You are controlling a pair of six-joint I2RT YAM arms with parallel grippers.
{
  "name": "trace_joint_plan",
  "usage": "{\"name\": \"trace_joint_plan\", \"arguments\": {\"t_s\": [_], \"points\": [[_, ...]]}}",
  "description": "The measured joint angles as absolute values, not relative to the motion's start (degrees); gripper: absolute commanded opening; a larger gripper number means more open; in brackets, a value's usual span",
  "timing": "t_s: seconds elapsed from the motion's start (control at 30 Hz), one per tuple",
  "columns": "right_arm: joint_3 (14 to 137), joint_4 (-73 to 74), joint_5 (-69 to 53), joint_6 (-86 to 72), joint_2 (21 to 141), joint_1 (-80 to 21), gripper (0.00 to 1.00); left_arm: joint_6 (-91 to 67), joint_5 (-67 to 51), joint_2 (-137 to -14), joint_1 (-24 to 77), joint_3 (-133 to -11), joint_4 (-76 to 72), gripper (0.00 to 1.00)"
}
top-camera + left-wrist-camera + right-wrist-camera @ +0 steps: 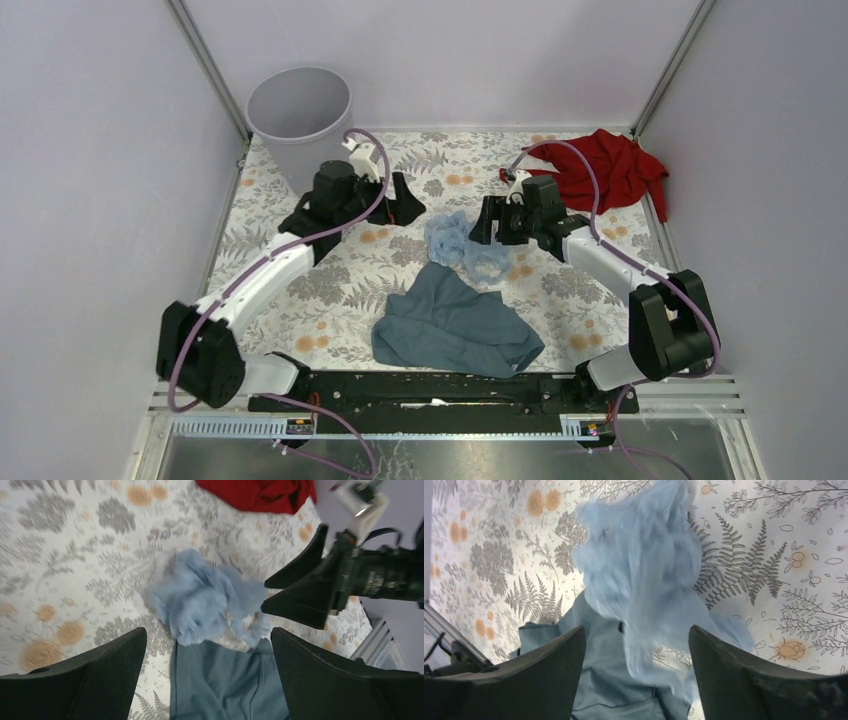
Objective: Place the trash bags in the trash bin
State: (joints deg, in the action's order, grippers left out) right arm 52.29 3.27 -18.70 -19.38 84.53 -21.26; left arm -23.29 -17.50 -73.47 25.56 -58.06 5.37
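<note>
Both hands stand wide open and hold nothing; the left hand [403,205] hangs near the left of the crumpled pale-blue trash bag [462,245], and the right hand [478,228] sits just beside its right edge, fingertips pointed toward it; the bag lies on the floral desk [560,300] between them, its near edge touching a slate-blue cloth [450,325]; the grey trash bin [300,150] stands upright in the far left corner, well apart from the bag; a red cloth [605,170] lies far right.

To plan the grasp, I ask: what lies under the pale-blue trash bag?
The trash bag partly lies on the slate-blue cloth, otherwise on the floral table. What is beneath its crumpled middle is hidden.
</note>
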Motion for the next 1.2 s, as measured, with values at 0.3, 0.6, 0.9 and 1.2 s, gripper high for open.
{"name": "trace_joint_plan", "arguments": {"t_s": [0.3, 0.6, 0.9, 1.2], "points": [[50.1, 13.6, -15.9, -18.2, 77.7, -21.9, 0.94, -28.2, -23.1, -85.1, 25.6, -59.6, 8.2, 0.99], [44.3, 10.0, -17.2, -18.3, 77.6, -23.9, 0.90, -31.0, -27.8, -89.1, 25.7, -60.4, 8.1, 0.99], [47.5, 6.8, -4.4, -14.9, 87.7, -33.4, 0.51, -31.6, -29.8, -97.6, 25.6, -63.2, 8.3, 0.93], [46.6, 0.1, -1.0, -14.0, 89.4, -33.2, 0.00, -33.7, -32.0, -109.9, 25.5, -66.3, 7.5, 0.77]]}}
